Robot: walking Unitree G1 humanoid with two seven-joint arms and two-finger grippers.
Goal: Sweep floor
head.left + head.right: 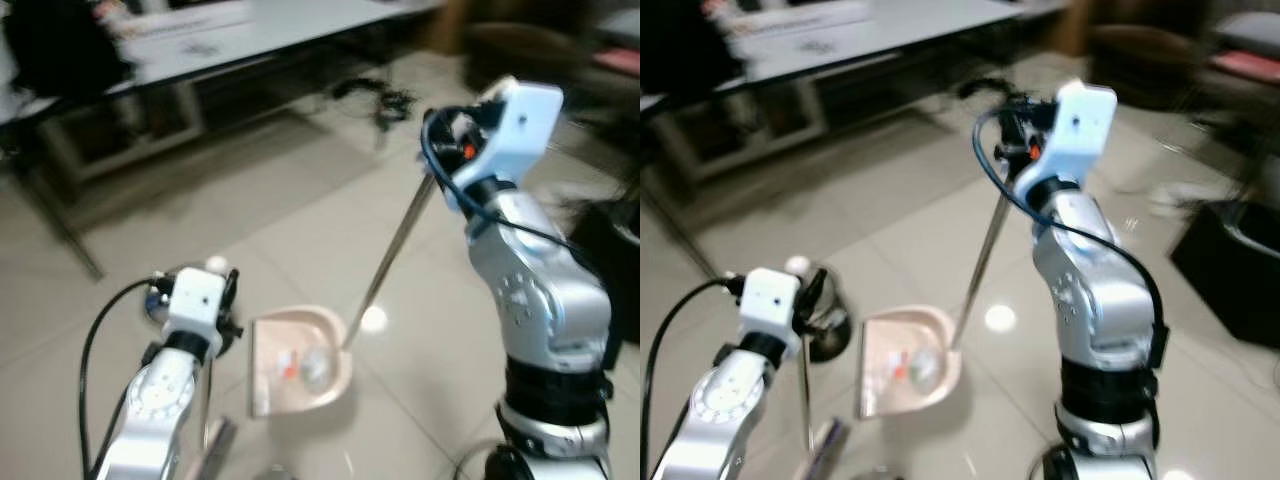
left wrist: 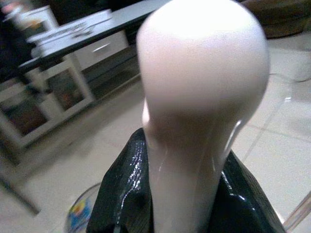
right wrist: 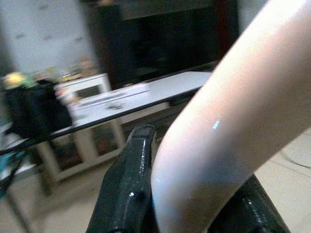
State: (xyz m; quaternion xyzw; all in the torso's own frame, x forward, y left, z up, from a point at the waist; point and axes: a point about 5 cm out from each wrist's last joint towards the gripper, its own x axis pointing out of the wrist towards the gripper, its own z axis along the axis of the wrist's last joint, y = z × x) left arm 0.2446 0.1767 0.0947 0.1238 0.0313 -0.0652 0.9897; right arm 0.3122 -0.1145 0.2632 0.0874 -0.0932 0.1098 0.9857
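Above the tiled floor the pink dustpan (image 1: 300, 360) hangs with litter inside, steadied through its long handle (image 1: 395, 250) clamped in the right gripper (image 3: 189, 204). The left gripper (image 2: 184, 204) clasps what is probably the broom's knob (image 2: 204, 77), held upright beside the pan for sweeping.

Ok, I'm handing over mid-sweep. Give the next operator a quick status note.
Right gripper: jaws shut on the dustpan handle, raised high.
Left gripper: jaws shut on the broom handle, low at the robot's left.
Dustpan: hangs above the tiled floor between the arms, with some debris already inside.
Left: sweep any remaining dirt in, then empty the pan.
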